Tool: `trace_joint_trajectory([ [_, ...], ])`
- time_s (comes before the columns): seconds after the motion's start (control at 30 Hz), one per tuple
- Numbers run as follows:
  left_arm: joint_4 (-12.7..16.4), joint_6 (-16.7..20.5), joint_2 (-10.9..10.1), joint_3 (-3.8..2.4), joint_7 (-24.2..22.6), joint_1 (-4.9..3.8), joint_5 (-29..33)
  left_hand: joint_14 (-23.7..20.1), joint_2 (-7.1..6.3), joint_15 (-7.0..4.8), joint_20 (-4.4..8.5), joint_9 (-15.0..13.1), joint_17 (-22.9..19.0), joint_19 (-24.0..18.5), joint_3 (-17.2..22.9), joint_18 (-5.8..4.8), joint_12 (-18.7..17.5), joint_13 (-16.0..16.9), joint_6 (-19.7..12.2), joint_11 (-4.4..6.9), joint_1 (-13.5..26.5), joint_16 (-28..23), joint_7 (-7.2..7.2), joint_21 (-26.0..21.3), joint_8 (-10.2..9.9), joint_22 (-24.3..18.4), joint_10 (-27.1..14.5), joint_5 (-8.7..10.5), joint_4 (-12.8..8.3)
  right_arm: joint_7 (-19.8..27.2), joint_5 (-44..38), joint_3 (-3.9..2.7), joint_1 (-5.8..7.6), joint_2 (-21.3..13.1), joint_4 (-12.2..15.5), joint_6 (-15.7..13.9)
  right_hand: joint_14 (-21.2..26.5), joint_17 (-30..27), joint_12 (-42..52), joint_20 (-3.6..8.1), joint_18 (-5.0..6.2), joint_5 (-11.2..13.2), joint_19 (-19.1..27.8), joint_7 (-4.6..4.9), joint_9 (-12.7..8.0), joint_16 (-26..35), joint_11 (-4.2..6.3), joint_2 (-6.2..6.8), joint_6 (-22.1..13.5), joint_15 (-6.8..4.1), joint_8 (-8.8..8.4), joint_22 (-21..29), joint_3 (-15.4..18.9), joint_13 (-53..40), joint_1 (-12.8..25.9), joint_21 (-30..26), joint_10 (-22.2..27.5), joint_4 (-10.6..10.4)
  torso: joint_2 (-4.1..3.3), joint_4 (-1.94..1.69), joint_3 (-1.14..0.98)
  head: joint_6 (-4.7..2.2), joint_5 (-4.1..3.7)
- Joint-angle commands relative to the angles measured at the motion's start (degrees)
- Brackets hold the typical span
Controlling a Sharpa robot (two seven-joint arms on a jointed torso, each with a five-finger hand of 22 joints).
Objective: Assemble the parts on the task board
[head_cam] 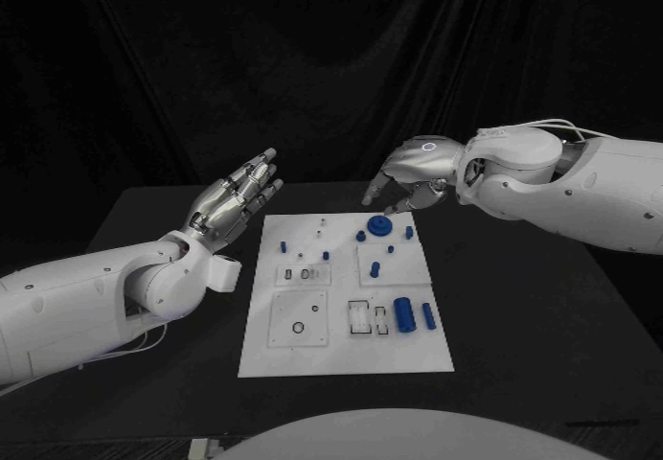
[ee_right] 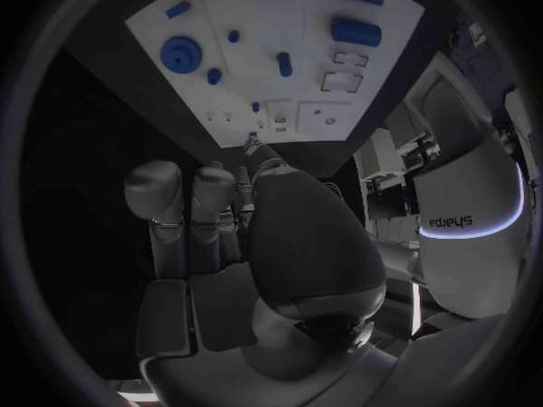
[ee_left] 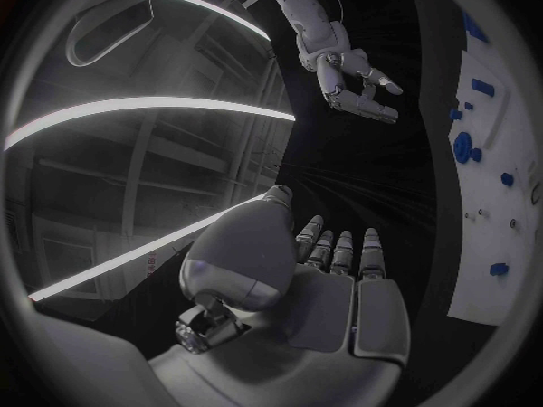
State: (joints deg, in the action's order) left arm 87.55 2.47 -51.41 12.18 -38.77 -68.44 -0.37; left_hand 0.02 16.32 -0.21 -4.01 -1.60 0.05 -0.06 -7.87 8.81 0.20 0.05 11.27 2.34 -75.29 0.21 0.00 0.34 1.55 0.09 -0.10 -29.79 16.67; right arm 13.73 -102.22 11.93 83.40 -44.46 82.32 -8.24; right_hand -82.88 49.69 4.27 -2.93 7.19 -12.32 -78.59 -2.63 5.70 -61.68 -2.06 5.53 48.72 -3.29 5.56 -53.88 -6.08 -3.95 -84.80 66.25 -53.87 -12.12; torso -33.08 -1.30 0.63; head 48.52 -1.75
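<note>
- The white board (head_cam: 346,335) lies flat in the middle of the black table (head_cam: 538,316).
- Small blue pieces sit on the board. A round blue wheel (head_cam: 380,227) is near the far edge of the board.
- A fat blue roller (head_cam: 405,314) lies near the right side of the board, closer to the robot. A thin blue stick (head_cam: 428,316) lies just beside it.
- A small black ring (head_cam: 299,328) lies on a square part of the board, on the left side.
- The left hand (head_cam: 238,199) is up in the air, just past the left edge of the board. Its fingers are straight and a little apart. It holds nothing.
- The right hand (head_cam: 409,177) hangs over the far right corner of the board, near the blue wheel. Its fingers (head_cam: 376,195) are bent and point down. Nothing can be seen in them, and they do not touch the board.
- In the left wrist view, the right hand (ee_left: 353,86) shows far off with bent fingers, beside the board (ee_left: 498,244).
</note>
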Motion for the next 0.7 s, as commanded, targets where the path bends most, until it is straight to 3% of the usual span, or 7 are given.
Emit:
trace_joint_trajectory([
  [0.03,1.5,0.6,-0.6,-0.06,-12.5,-0.20,-0.9,0.0,0.06,-0.07,-0.71,-0.1,0.0,0.1,-0.1,0.02,-0.2,-0.1,0.8,0.24,-0.7,-0.2,0.05,-0.3,0.5,-0.1,0.1,-0.34,0.0,-8.2,-11.6,-0.06,0.17,-0.1,0.4,-0.9,-1.0,4.8,-0.3,0.19,-1.36,0.3,-0.8,0.50,0.2,-4.6,0.15,-0.14,-0.1,-0.23,-0.27,-5.5,-0.6,-0.1,0.9,4.3,-0.2,0.2,-1.48,-0.14,0.25,0.31,0.33],
  [0.1,2.6,0.8,-1.1,-0.06,-13.3,-0.21,-0.9,0.0,-0.07,-0.38,-0.91,-0.2,0.0,0.1,-0.3,0.38,-0.2,-0.1,1.2,0.82,-1.2,-0.2,-0.49,-0.3,0.6,-0.1,0.1,-0.64,0.0,-9.3,-12.2,-0.06,0.17,-0.1,0.6,-2.0,-2.0,8.3,0.1,0.36,-1.99,0.3,-1.9,1.04,0.5,-7.7,0.08,-0.04,0.7,-0.42,-0.03,-9.8,-0.8,-0.2,1.4,7.5,-1.4,0.4,-1.94,-0.29,0.34,0.31,0.26],
  [0.17,3.6,0.9,-1.5,-0.06,-13.9,-0.21,-0.9,0.0,-0.12,-0.53,-0.97,-0.2,0.0,0.1,-0.4,0.56,-0.2,-0.1,1.4,0.97,-1.4,-0.2,-0.65,-0.3,0.7,-0.1,0.1,-1.21,0.0,-10.2,-12.6,-0.06,0.15,-0.2,0.6,-3.2,-2.5,9.4,0.5,0.45,-2.34,0.2,-2.6,1.19,0.7,-8.8,0.05,-0.04,0.9,-0.52,-0.03,-12.3,-1.0,-0.3,1.7,9.3,-2.3,0.6,-3.04,-0.77,0.52,-0.45,-0.28],
  [0.23,4.7,0.9,-2.1,-0.06,-14.2,-0.22,-0.9,0.0,-0.13,-0.53,-0.98,-0.2,0.0,0.1,-0.4,0.57,-0.2,-0.1,1.4,0.96,-1.5,-0.2,-0.65,-0.3,0.7,-0.1,0.1,-1.25,0.0,-11.1,-12.9,-0.06,0.06,-0.1,0.6,-4.8,-1.9,4.9,1.0,0.66,-2.09,0.0,-2.4,1.34,0.8,-6.0,0.13,-0.07,1.2,-0.71,0.03,-11.7,-1.3,-0.4,1.8,9.2,-3.6,0.8,-3.85,-1.07,0.63,-0.81,-0.49],
  [0.43,5.3,0.5,-2.4,-0.06,-14.0,-0.24,-0.9,0.0,-0.16,-0.35,-1.19,-0.2,0.0,0.1,-0.5,0.76,-0.2,-0.1,1.7,0.60,-1.8,-0.2,-0.34,-0.3,0.7,-0.1,0.1,-1.53,0.0,-11.6,-13.2,-0.05,-0.49,0.4,-0.4,-7.7,-2.1,4.8,1.8,0.74,-2.13,-0.7,-2.4,1.30,1.2,-6.2,0.07,-0.11,1.3,-0.77,-0.05,-12.3,-1.9,-0.5,2.1,9.6,-5.8,1.0,-5.26,-1.97,0.81,-1.76,-1.03],
  [0.63,4.9,0.0,-2.2,-0.06,-13.6,-0.26,-0.9,0.0,-0.10,-0.20,-1.37,-0.2,0.0,0.1,-0.5,0.85,-0.2,-0.1,2.1,0.31,-2.0,-0.2,-0.07,-0.3,0.8,-0.1,0.1,-1.68,0.0,-10.8,-12.9,-0.05,-1.58,1.9,-2.7,-9.2,-2.0,4.2,2.0,1.01,-2.10,-3.8,-2.1,1.13,1.5,-6.2,0.51,0.45,0.8,-1.06,-0.46,-12.7,-3.7,-0.3,1.6,9.8,-7.0,1.5,-7.01,-2.91,1.20,-3.08,-2.61],
  [0.7,4.5,-0.1,-2.0,-0.06,-13.4,-0.26,-0.9,0.0,-0.08,-0.16,-1.41,-0.3,0.0,0.1,-0.5,0.86,-0.2,-0.1,2.1,0.27,-2.0,-0.2,-0.03,-0.3,0.8,-0.1,0.1,-1.74,0.0,-10.4,-12.7,-0.05,-2.01,2.6,-3.7,-9.2,-2.0,4.0,1.6,1.08,-2.08,-4.6,-1.9,0.42,1.6,-6.1,0.72,0.91,0.3,-1.17,-0.75,-12.8,-4.6,-0.1,1.3,9.8,-6.4,1.8,-7.33,-3.25,1.24,-3.34,-3.11],
])
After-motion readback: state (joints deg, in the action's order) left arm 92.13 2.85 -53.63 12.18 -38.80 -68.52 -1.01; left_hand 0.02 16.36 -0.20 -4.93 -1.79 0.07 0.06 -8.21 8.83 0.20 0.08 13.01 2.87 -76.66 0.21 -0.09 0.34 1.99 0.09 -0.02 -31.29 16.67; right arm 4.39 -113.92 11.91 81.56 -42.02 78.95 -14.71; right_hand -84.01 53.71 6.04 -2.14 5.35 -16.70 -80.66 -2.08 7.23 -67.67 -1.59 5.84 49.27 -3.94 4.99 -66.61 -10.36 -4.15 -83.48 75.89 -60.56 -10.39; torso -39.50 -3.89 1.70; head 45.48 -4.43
